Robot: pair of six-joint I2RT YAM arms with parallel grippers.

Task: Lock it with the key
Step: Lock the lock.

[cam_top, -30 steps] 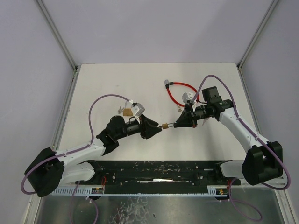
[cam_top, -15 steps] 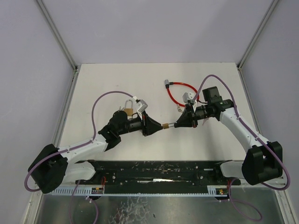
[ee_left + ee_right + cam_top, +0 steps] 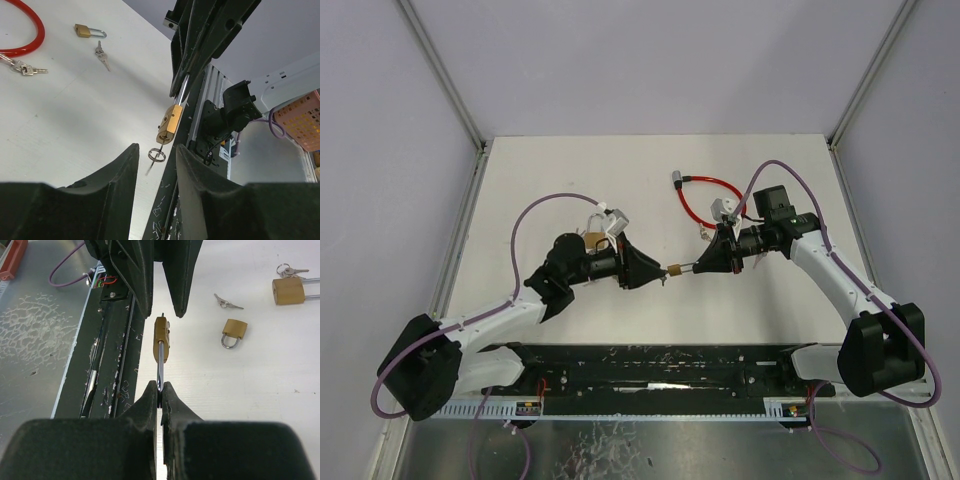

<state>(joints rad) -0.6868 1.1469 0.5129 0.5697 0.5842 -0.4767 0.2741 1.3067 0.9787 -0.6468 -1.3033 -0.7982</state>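
A brass padlock [image 3: 161, 340] with a long steel shackle hangs level in the air between the two arms. My right gripper [image 3: 160, 388] is shut on the shackle. The padlock's body [image 3: 169, 124] points at my left gripper [image 3: 157, 147]. A key [image 3: 156, 155] with a small ring sticks out of the body's end. My left gripper's jaws stand open on either side of that ring, touching neither the ring nor the key. In the top view the padlock [image 3: 673, 269] lies between the left gripper [image 3: 650, 271] and the right gripper [image 3: 698, 265].
A small brass padlock [image 3: 234, 330] and loose keys [image 3: 227, 302] lie on the white table. Another long-shackle padlock [image 3: 288, 290] lies further off. A red cable lock [image 3: 705, 200] lies behind the right arm. The black base rail [image 3: 660, 365] runs along the near edge.
The left wrist has turned and its gripper has stayed close to the padlock. Its jaws narrowed. The right gripper has held still.
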